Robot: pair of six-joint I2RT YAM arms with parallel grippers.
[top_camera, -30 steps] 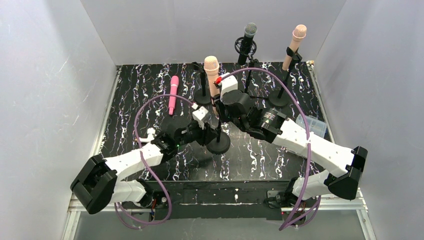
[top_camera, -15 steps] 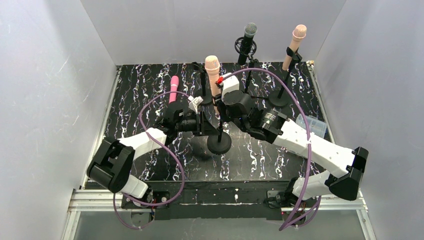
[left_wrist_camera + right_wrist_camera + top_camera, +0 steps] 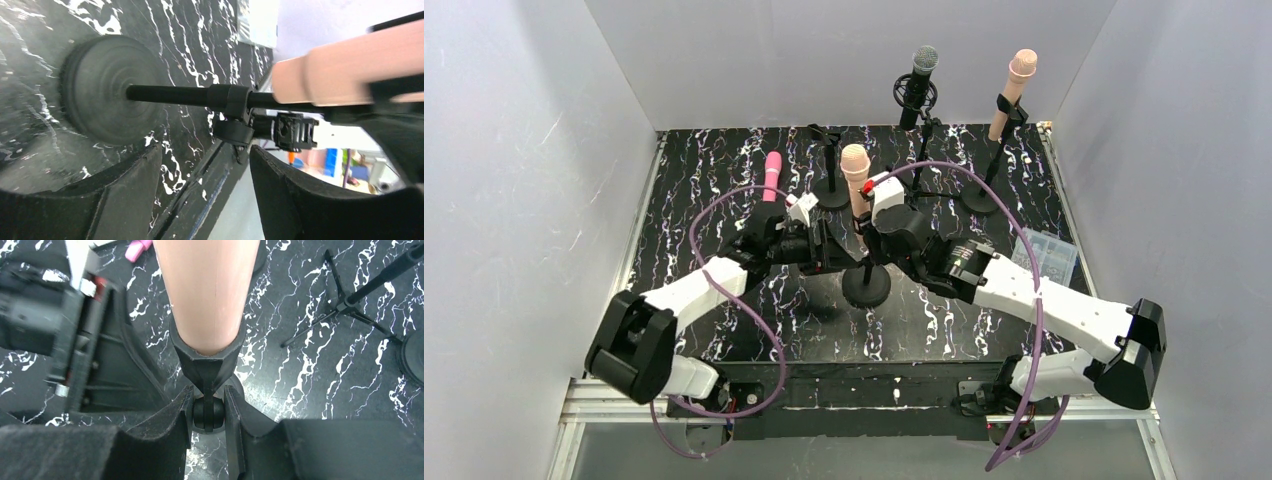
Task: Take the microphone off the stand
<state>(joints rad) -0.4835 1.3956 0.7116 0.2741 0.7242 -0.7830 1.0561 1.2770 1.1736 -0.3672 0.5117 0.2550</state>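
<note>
A beige microphone sits in the clip of a black stand with a round base at mid-table. In the right wrist view the microphone fills the top, held in the clip, and my right gripper is shut on the stand's joint just below the clip. From above, that right gripper is at the pole's right. My left gripper is close on the pole's left. Its fingers stand open with nothing between them, and the pole lies just past the tips.
A pink microphone lies on the table at the back left. Behind stand an empty stand, a black microphone and another beige microphone on their stands. A clear plastic box lies at the right edge.
My left gripper has opened. The microphone's head has shifted slightly nearer and to the right, with the right gripper still shut on the stand.
</note>
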